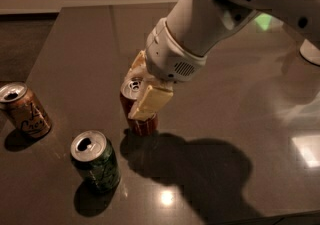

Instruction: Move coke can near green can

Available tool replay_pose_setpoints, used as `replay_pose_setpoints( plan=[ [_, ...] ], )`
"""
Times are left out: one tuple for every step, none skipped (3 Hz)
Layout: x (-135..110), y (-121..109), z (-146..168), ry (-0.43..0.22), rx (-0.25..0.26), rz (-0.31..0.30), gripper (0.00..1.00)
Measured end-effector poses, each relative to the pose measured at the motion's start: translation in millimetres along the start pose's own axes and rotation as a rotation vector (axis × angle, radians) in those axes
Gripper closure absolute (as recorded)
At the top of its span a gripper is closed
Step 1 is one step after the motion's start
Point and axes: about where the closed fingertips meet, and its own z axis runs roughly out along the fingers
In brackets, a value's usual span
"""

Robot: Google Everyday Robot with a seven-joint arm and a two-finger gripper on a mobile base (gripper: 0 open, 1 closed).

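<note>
The red coke can point(142, 121) stands upright on the dark table, near the middle. My gripper point(139, 89) is shut on it: one cream finger point(150, 102) lies across its front and the other sits behind its silver top. The green can point(95, 161) stands upright to the front left of the coke can, a short gap away.
A tan-orange can point(25, 110) stands at the table's left edge. A white object point(310, 49) sits at the far right edge. My arm casts a broad shadow on the dark glossy table point(240, 119) right of the coke can.
</note>
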Motion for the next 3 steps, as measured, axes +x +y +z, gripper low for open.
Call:
replay_pose_setpoints(
  plan=[
    [-2.5, 19.9, 10.8, 0.014, -0.048, -0.039, 1.00],
    [-1.3, 31.0, 19.7, 0.014, -0.090, -0.057, 0.80],
    [0.6, 40.2, 26.6, -0.010, -0.147, -0.071, 0.49]
  ],
)
